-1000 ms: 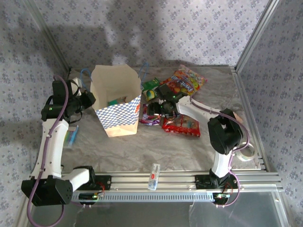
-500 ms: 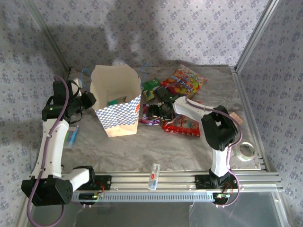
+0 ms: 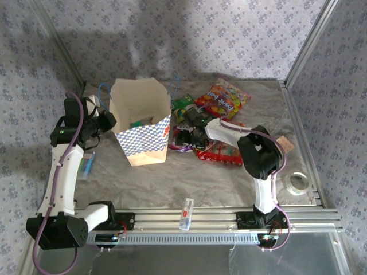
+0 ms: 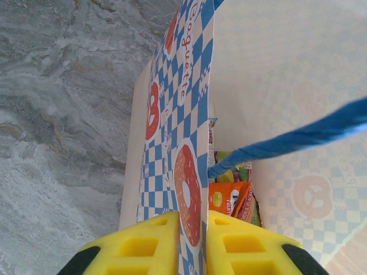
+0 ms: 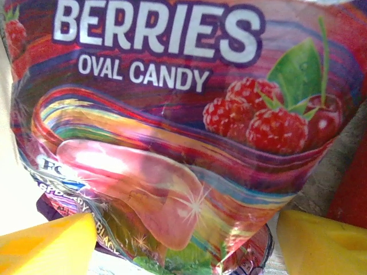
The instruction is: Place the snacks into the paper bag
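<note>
Packets lie in a loose cluster on the grey worktop (image 3: 172, 177) just right of the paper bag (image 3: 140, 134), which stands upright with its mouth open; its checkered lower band faces the arm bases. Left claw (image 3: 108, 120) sits at the bag's left wall, and in the left wrist view its 2 yellow fingers (image 4: 132, 246) are closed on that wall's top edge (image 4: 192, 240), 1 outside and 1 inside; a blue cord handle (image 4: 287, 143) crosses above, and an orange packet (image 4: 226, 197) lies inside the bag. Right claw (image 3: 192, 130) hangs over the cluster close to the bag's right side, jaws spread wide; in the right wrist view the fingers (image 5: 46, 240) stand apart on either side of a purple berry candy packet (image 5: 172, 114), gripping nothing (image 5: 183, 240). A red packet (image 3: 221, 153) lies right of the bag beside the purple one (image 3: 182, 144); a green packet (image 3: 183, 102) and a large orange fruit-print packet (image 3: 225, 97) lie behind and right of the bag; a small teal packet (image 3: 87, 165) lies to the bag's left. A clear tube (image 3: 186, 213) rests on the rail in front of the bag; a tape roll (image 3: 297, 182) lies far right of it.
</note>
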`<state>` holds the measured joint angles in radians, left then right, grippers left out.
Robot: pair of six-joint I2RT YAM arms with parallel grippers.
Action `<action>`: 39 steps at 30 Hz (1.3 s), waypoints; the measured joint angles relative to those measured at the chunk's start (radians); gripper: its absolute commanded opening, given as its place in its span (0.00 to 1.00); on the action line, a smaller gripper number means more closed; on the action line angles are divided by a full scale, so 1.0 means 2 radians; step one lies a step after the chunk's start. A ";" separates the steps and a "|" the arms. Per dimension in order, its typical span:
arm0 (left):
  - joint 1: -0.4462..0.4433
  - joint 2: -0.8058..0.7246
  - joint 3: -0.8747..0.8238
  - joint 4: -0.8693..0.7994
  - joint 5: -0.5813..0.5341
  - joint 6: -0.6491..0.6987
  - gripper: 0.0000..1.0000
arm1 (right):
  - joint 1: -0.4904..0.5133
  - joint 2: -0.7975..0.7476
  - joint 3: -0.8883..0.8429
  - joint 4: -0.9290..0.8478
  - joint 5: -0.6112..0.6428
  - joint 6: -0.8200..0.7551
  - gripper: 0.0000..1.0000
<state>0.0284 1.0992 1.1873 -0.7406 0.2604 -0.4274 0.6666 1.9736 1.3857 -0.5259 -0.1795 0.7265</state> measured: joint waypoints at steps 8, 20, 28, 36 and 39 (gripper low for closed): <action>0.000 0.000 -0.001 0.000 0.000 0.000 0.18 | 0.003 0.013 0.002 0.001 0.004 -0.001 0.69; 0.000 0.000 -0.001 0.000 0.000 0.000 0.18 | 0.005 0.015 0.013 -0.010 0.022 -0.017 0.30; 0.000 -0.001 -0.002 0.000 0.000 0.000 0.18 | 0.009 0.010 0.023 -0.021 0.034 -0.029 0.13; 0.000 -0.003 -0.002 0.000 0.000 0.000 0.18 | 0.014 -0.014 0.024 -0.054 0.058 -0.034 0.05; 0.000 -0.004 -0.002 0.000 0.000 0.000 0.18 | 0.014 -0.030 0.024 -0.066 0.068 -0.035 0.00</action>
<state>0.0284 1.0908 1.1824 -0.7414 0.2607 -0.4274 0.6945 1.9141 1.4334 -0.6582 -0.0441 0.6567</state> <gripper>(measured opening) 0.181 0.089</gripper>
